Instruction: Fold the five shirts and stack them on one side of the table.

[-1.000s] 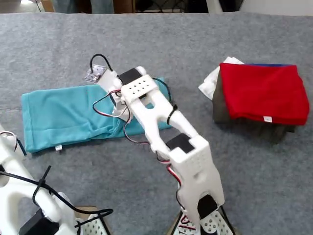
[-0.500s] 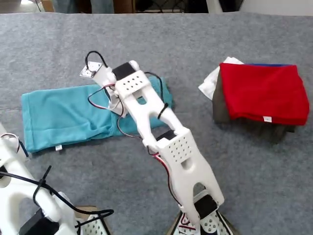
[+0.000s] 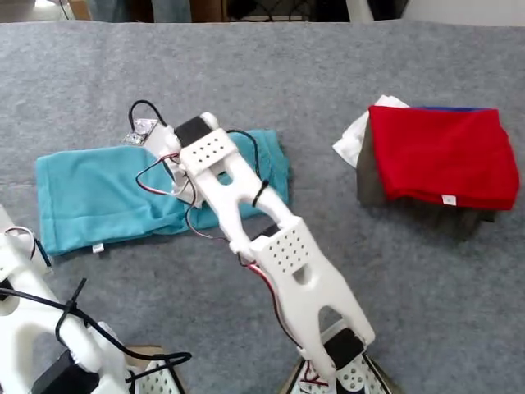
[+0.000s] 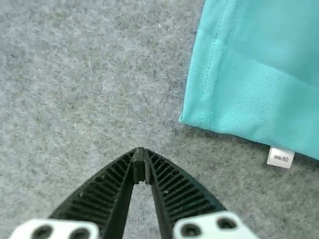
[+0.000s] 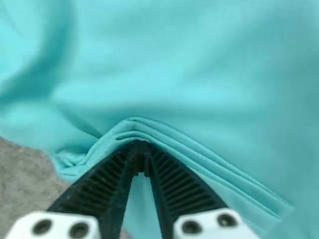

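Note:
A teal shirt [image 3: 98, 193] lies flat on the left half of the grey table, folded into a long strip. My right arm [image 3: 238, 197] stretches across its right part. In the right wrist view my right gripper [image 5: 141, 157] is shut on a bunched fold of the teal shirt [image 5: 199, 64]. My left gripper [image 4: 140, 164] is shut with nothing in it, just above bare table near the corner of the teal shirt [image 4: 254, 89] that carries a small white label [image 4: 279, 158]. At the right sits a stack of folded shirts with a red one [image 3: 443, 156] on top.
Under the red shirt show dark olive [image 3: 369, 185], white [image 3: 353, 139] and blue [image 3: 459, 108] layers. My left arm [image 3: 33, 320] stands at the near left edge. Open grey table [image 3: 271, 74] stretches behind the shirts and between them.
My right arm's wrist has swung left and slightly lower over the teal shirt, its gripper still pinching the fabric. The left arm and the stack have stayed put.

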